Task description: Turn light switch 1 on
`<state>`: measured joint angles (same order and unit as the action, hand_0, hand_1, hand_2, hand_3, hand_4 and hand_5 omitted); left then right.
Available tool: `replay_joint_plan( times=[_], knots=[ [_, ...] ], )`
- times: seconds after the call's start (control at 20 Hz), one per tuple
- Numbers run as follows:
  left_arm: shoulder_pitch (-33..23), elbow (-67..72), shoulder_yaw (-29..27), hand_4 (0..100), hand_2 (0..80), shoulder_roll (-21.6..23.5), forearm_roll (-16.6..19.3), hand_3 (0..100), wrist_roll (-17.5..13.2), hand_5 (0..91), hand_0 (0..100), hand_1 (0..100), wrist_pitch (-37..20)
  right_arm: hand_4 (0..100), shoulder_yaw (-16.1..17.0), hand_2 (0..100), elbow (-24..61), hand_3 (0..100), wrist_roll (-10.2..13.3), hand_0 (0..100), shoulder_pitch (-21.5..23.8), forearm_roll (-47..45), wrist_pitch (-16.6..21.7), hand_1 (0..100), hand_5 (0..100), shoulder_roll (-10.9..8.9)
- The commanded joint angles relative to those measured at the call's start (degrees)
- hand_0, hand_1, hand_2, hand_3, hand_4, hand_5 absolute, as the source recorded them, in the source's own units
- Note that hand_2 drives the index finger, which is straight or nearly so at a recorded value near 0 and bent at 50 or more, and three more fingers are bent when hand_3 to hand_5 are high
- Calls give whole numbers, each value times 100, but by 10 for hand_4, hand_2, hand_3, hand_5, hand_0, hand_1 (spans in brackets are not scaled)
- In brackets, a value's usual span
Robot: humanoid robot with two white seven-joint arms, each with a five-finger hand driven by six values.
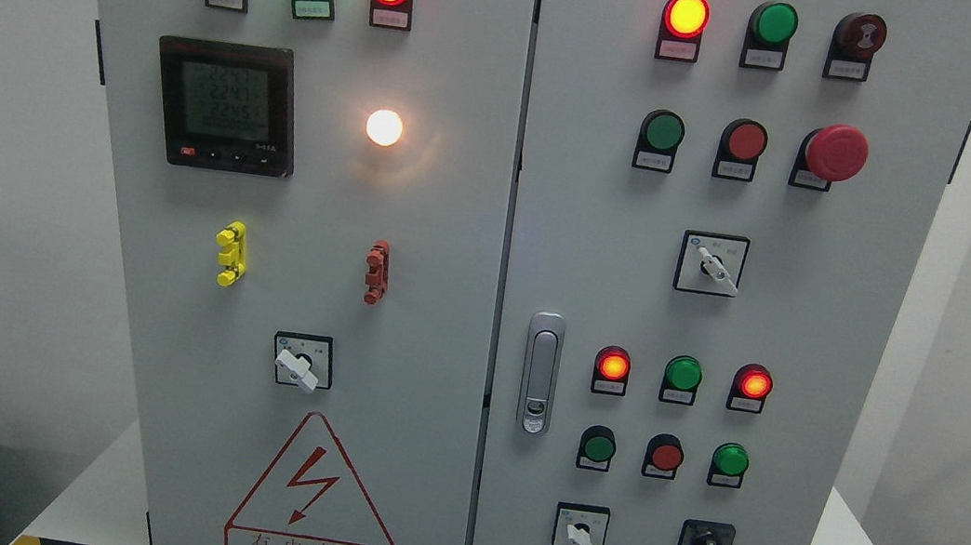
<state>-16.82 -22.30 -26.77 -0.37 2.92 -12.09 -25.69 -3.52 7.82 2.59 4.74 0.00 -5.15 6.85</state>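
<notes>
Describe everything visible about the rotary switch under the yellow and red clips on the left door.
The rotary switch sits low on the left door, centred just above the red-outlined warning triangle. It has a square white faceplate with a dark border and small markings along its top edge, too small to read. A white, plastic-looking lever knob is mounted on the plate, tilted with one end pointing to the lower right. Nothing touches it; no robot hand is in view.

A grey two-door electrical cabinet (444, 305) fills the head view. On its left door, a white lamp (383, 128) glows beside a digital meter (225, 106), above a white-handled rotary switch (302, 362) and a red lightning warning triangle (316, 496). The right door carries red and green buttons and a latch handle (540, 373).
</notes>
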Motion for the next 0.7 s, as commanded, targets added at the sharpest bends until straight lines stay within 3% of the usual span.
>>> replay_joint_plan(
  times=[0.0, 0.25, 0.5, 0.65],
  knots=[
    [293, 2195, 1261, 10, 0, -139, 33, 0, -22, 61, 667, 0, 608, 0, 0, 0, 0, 0, -4, 120, 0, -105, -4, 389, 0, 0],
    [662, 2203, 1946, 0, 0, -130, 95, 0, -66, 35, 614, 0, 1373, 0, 0, 0, 0, 0, -4, 120, 0, -105, -4, 389, 0, 0],
    [908, 2212, 2149, 0, 0, -183, 95, 0, 268, 15, 592, 0, 1426, 0, 0, 0, 0, 0, -4, 120, 0, -97, -4, 389, 0, 0],
    [917, 2221, 2149, 0, 0, -174, 95, 0, 268, 10, 583, 0, 1426, 0, 0, 0, 0, 0, -4, 120, 0, -105, -4, 389, 0, 0]
  ],
)
